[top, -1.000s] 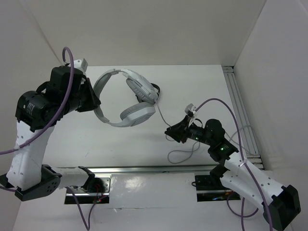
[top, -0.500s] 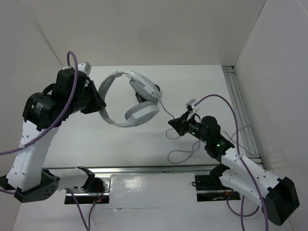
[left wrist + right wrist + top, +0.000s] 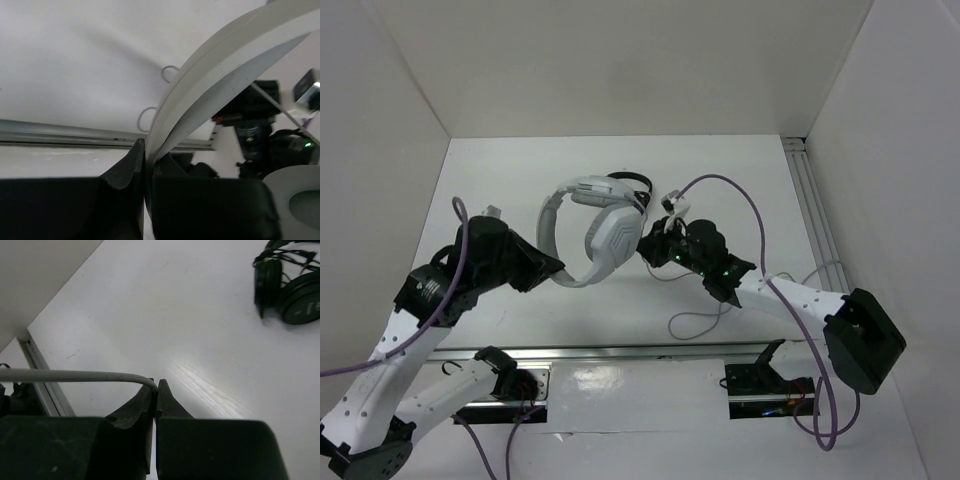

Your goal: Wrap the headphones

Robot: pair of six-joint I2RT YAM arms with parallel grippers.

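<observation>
Above table (image 3: 500, 180), headphones (image 3: 582, 190) held, earcups (image 3: 608, 238) rightward; left fingers (image 3: 548, 266) clamp headband (image 3: 552, 215), right fingers (image 3: 648, 250) clamp cable (image 3: 75, 375).

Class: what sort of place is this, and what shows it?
Likely a robot lab test cell: plain white walls box in a white table, with an aluminium rail, left arm and right arm at its near edge.
</observation>
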